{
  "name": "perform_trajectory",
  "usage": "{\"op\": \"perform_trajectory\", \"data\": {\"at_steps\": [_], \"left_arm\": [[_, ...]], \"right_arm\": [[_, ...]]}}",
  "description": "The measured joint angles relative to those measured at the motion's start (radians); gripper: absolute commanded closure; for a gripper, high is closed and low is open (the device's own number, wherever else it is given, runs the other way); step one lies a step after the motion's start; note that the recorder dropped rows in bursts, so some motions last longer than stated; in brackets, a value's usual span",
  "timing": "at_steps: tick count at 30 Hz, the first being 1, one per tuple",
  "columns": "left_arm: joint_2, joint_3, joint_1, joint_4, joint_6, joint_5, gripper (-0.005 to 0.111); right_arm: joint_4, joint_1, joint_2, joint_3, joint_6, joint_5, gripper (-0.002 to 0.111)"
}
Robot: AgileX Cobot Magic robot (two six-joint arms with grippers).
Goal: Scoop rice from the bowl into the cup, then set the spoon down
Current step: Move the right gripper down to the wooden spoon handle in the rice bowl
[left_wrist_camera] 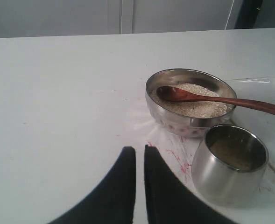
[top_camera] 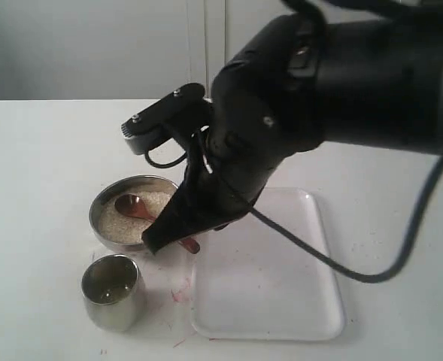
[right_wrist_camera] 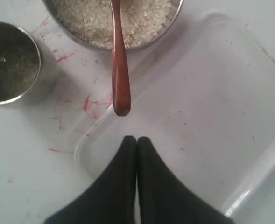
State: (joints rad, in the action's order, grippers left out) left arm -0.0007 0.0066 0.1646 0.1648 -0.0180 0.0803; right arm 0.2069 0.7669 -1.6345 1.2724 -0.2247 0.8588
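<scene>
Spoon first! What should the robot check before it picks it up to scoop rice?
1. Dark reddish-brown wooden spoon rests with its scoop on the off-white rice, handle poking over the round shiny steel bowl rim: ok.
2. Right gripper open for the handle: not ok, shut and empty.
3. Right gripper lined up with the handle's end: not yet, still moving high above it.
4. Small shiny steel cup upright beside the bowl: ok.
5. Room left in the cup: ok, only a little inside.
</scene>
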Motion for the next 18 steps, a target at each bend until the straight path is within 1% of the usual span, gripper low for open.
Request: {"op": "perform_trajectory", "data": {"at_steps": [7, 12, 14, 16, 18], "left_arm": [[0.000, 0.000, 0.000, 0.000, 0.000, 0.000, 0.092], [0.000, 0.000, 0.000, 0.000, 0.000, 0.000, 0.092], [0.000, 0.000, 0.000, 0.000, 0.000, 0.000, 0.092], [0.000, 0.000, 0.000, 0.000, 0.000, 0.000, 0.092], [0.000, 0.000, 0.000, 0.000, 0.000, 0.000, 0.092]], "right_arm": [[0.015, 0.000, -0.107, 0.030, 0.000, -0.092, 0.108], [0.017, 0.000, -0.124, 0.030, 0.000, -0.121, 0.108], [0.017, 0.000, -0.124, 0.030, 0.002, -0.128, 0.103], [0.017, 0.000, -0.124, 0.030, 0.025, -0.132, 0.096], [0.013, 0.000, -0.124, 0.030, 0.049, -0.133, 0.086]]}}
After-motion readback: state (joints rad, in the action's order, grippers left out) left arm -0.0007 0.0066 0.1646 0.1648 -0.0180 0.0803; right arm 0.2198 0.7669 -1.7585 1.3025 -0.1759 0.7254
